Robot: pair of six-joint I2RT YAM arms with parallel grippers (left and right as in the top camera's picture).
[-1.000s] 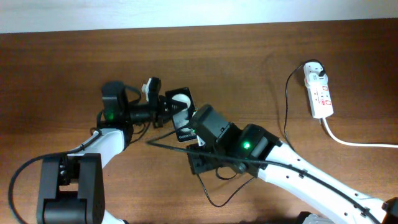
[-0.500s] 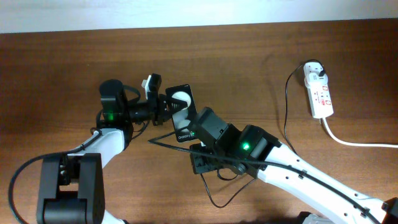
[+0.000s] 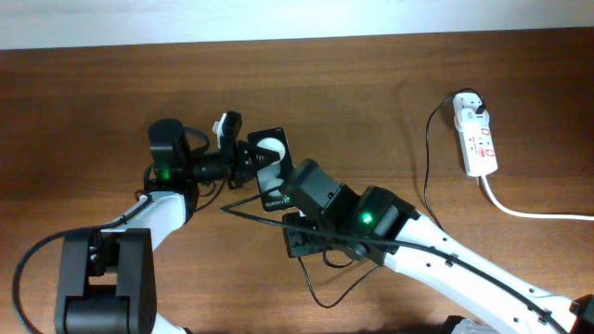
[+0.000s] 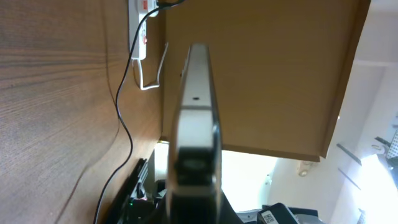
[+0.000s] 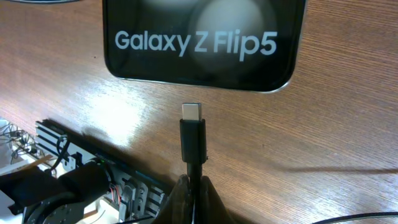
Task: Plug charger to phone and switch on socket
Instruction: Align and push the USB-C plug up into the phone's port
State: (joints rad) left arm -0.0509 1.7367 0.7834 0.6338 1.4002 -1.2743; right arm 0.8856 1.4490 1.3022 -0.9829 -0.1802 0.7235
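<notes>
The black phone [image 3: 271,153] is held off the table in my left gripper [image 3: 244,159], which is shut on it. In the left wrist view the phone [image 4: 196,106] shows edge-on. In the right wrist view its face reads "Galaxy Z Flip5" [image 5: 196,42]. My right gripper [image 5: 194,186] is shut on the charger cable, and its connector tip [image 5: 191,127] points at the phone's lower edge, a short gap away. The charger's thin black cable [image 3: 427,158] runs to the white adapter [image 3: 470,100] in the white socket [image 3: 478,141] at the right.
The socket's thick white cord [image 3: 529,211] runs off to the right edge. A loop of charger cable [image 3: 320,295] hangs in the air below my right arm. The socket also shows in the left wrist view [image 4: 142,22].
My left gripper and the phone shifted slightly, and my right gripper with the connector moved a little closer to the phone's lower edge. Hardly any motion in the last half second.
</notes>
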